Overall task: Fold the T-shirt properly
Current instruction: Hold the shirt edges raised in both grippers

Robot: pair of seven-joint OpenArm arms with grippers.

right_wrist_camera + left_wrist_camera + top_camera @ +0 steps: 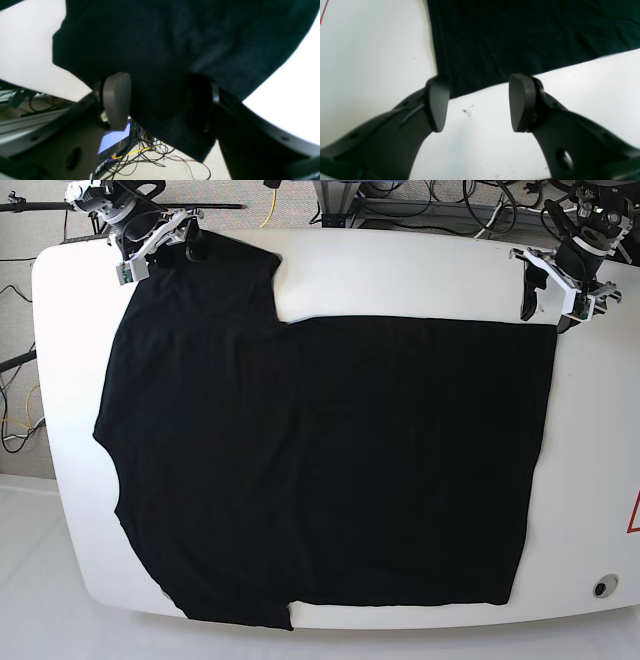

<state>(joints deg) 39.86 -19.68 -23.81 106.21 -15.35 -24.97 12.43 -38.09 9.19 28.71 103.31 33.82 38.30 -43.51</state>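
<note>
- Left wrist view: left gripper (480,100) hovers with dark matte pads spread above the smooth white table (370,62), just short of the hem corner of the soft black cloth T-shirt (520,37), likely lining up a grab
- Right wrist view: right gripper (162,100) spread around a sleeve draping off the table edge, not pinching
- Base view: shirt spread flat, barely wrinkled, unfolded

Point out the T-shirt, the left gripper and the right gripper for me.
T-shirt (330,470), base view, middle of the spread cloth.
Left gripper (477,102), left wrist view, midway between the fingertips, over bare table.
Right gripper (162,100), right wrist view, midway between the fingertips, at the sleeve.
</note>
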